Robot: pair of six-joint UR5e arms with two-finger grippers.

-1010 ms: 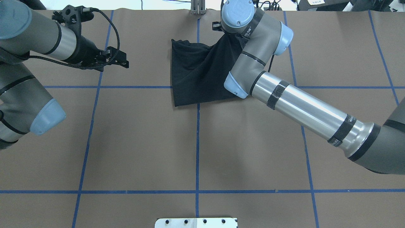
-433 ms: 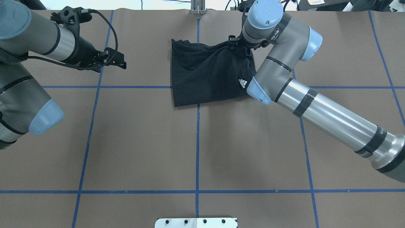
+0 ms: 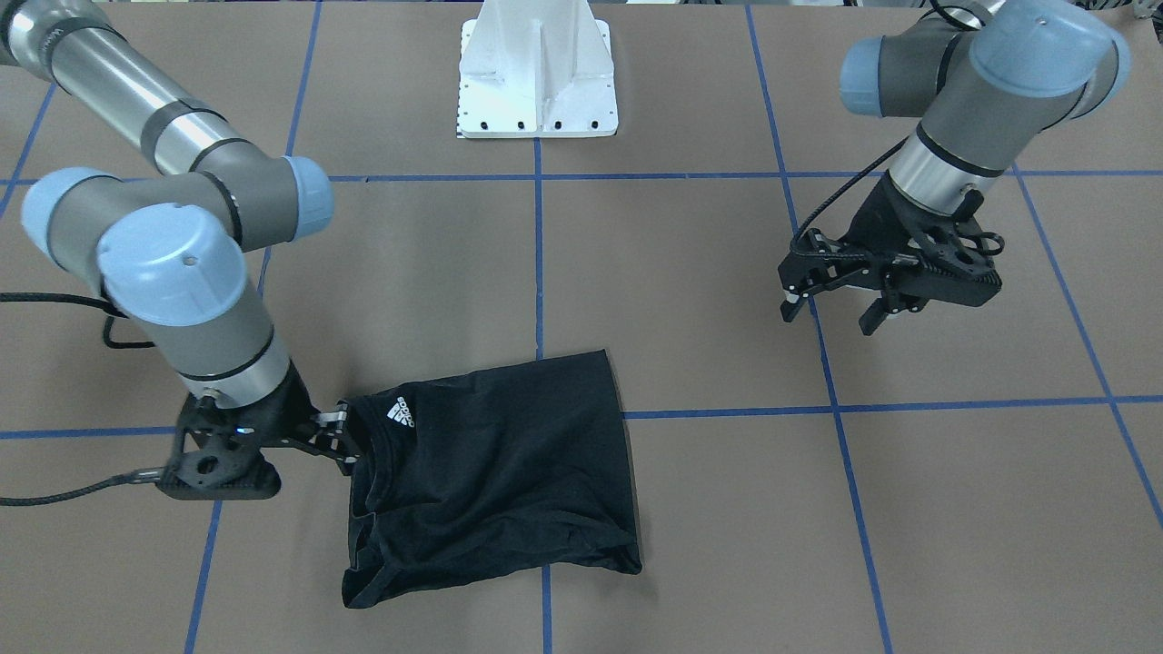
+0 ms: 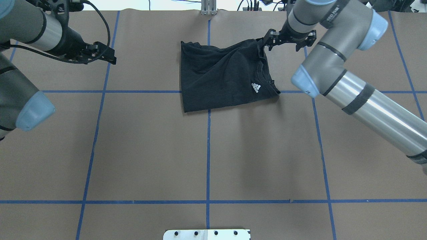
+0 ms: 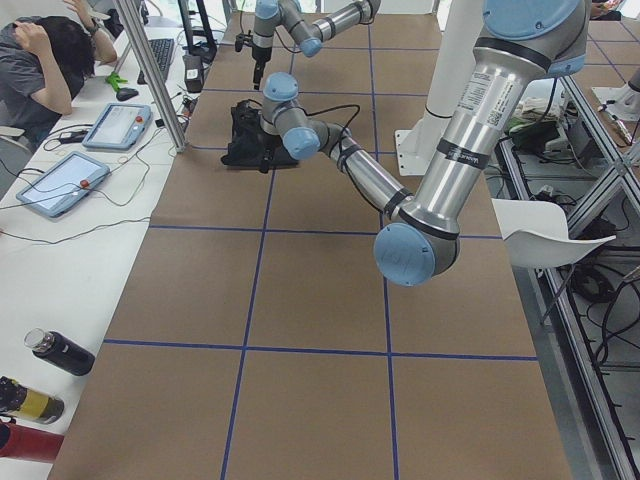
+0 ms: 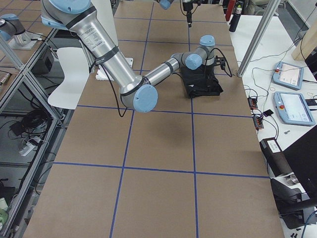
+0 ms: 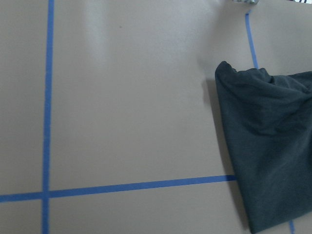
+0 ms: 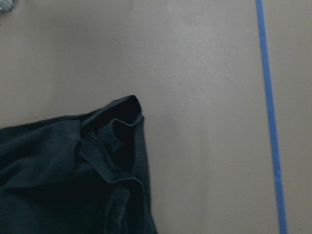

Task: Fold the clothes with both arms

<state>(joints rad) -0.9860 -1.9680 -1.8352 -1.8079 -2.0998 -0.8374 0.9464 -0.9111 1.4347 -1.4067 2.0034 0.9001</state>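
Observation:
The black T-shirt (image 4: 220, 76) lies folded in a rough rectangle at the far middle of the table, with the white Adidas logo (image 4: 256, 87) face up near the collar. It also shows in the front-facing view (image 3: 491, 463). The block graphic is hidden. My right gripper (image 4: 266, 40) is moving away above the table, just right of the shirt's far right corner, by the collar, and its jaws look open with the cloth lying slack (image 8: 58, 170). My left gripper (image 3: 829, 316) is open and empty above bare table, well to the shirt's left (image 4: 111, 56).
The white pedestal base (image 3: 538, 82) stands at the robot's side of the table. Blue tape lines (image 4: 208, 150) grid the brown table. A metal bracket (image 4: 208, 8) sits at the far edge. An operator (image 5: 40, 60) and tablets are beyond the far edge.
My right arm swung right and carried the shirt's raised layer over, so the logo now faces up. The cloth dropped flat and the right gripper let go. My left arm drew back leftward.

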